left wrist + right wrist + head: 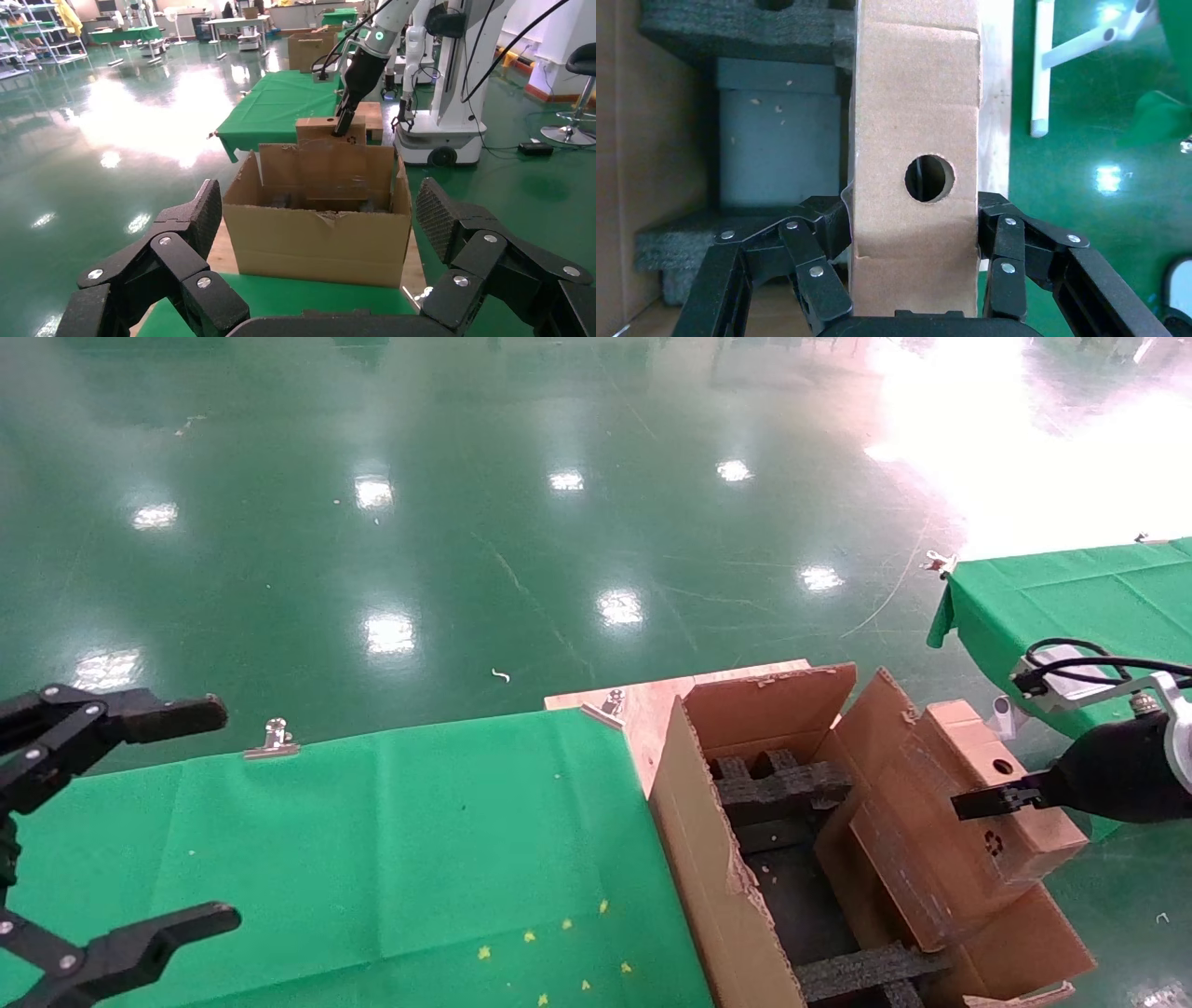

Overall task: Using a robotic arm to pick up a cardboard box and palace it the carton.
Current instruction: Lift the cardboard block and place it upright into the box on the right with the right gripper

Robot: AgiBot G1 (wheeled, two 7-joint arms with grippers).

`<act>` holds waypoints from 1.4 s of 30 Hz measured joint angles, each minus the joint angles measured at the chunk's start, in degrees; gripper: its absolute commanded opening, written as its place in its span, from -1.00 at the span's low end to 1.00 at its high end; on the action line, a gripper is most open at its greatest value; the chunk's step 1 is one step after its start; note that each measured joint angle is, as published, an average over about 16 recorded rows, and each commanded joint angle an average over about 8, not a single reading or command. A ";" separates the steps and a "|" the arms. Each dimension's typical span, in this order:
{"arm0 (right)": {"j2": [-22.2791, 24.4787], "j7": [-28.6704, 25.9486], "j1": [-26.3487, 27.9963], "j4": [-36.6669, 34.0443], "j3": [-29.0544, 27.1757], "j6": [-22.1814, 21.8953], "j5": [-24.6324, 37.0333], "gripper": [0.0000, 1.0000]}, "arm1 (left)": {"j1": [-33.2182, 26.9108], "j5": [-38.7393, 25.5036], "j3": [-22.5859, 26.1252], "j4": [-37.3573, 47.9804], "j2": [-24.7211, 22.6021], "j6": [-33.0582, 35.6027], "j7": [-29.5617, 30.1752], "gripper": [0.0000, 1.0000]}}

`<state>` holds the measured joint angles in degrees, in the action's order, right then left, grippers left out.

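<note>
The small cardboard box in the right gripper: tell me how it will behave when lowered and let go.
The cardboard box is probably stiff: its faces look flat under the right gripper clamping its sides. It is probably light, with dark hollow showing through its round hole. Held narrow side up beside the carton flap, it may tip when released.

Brown cardboard box (green cloth).

Left claw gapes before carton; robotic arm apparently grips cardboard box.
</note>
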<state>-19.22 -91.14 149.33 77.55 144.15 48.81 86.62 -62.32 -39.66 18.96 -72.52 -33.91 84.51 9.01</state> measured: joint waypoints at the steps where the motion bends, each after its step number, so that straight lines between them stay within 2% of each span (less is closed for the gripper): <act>1: -0.12 -0.49 -0.21 0.02 0.10 -0.31 0.39 -1.00 | 0.00 0.00 0.00 0.00 0.00 0.00 0.00 1.00; 24: -6.21 -11.21 -10.76 0.15 1.80 -10.12 6.52 -1.00 | -0.01 0.02 0.03 0.00 0.01 -0.01 -0.01 1.00; 42: -7.77 -24.54 -19.52 0.04 2.53 -19.53 16.02 -1.00 | -0.01 0.03 0.04 0.00 0.02 -0.02 -0.02 1.00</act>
<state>-26.99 -115.68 129.80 77.59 146.68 29.27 102.64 -62.33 -39.63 19.00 -72.52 -33.89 84.49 8.98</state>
